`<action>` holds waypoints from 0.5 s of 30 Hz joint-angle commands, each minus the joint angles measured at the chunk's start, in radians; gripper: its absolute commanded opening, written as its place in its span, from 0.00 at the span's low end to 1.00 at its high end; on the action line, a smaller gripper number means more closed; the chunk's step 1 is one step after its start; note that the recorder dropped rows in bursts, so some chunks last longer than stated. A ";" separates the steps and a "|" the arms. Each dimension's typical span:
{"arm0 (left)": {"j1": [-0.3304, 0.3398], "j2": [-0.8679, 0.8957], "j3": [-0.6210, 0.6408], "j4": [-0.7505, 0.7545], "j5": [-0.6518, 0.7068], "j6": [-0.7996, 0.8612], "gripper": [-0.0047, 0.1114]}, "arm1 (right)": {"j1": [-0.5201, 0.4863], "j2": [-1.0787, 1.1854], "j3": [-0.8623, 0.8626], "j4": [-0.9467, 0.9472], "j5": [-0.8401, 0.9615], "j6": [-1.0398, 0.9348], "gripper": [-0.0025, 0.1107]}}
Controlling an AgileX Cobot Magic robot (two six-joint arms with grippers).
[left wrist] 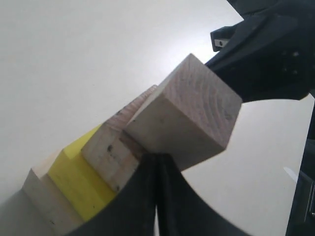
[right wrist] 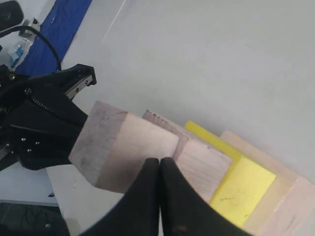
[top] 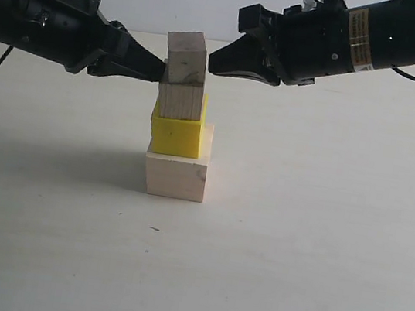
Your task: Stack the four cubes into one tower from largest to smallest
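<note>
The tower [top: 186, 113] is seen mid-table [top: 317, 258]: a pale cube [top: 176, 174] at the base, a yellow cube [top: 175, 137] on it, a tan cube [top: 180, 103] above, and a top cube [top: 187, 47] last. The left claw [top: 156, 70], fingers pressed together on nothing, is pointed at the seam under the top cube; contact cannot be confirmed. The right claw [top: 218, 59], likewise pressed together and empty, is seen just beside the top cube. Both arms are cut off by the frame, and the yellow cube's back is hidden.
</note>
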 commanded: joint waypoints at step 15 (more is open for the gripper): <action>0.013 -0.024 -0.006 -0.009 -0.012 0.004 0.04 | 0.002 -0.071 0.005 0.002 -0.045 0.004 0.02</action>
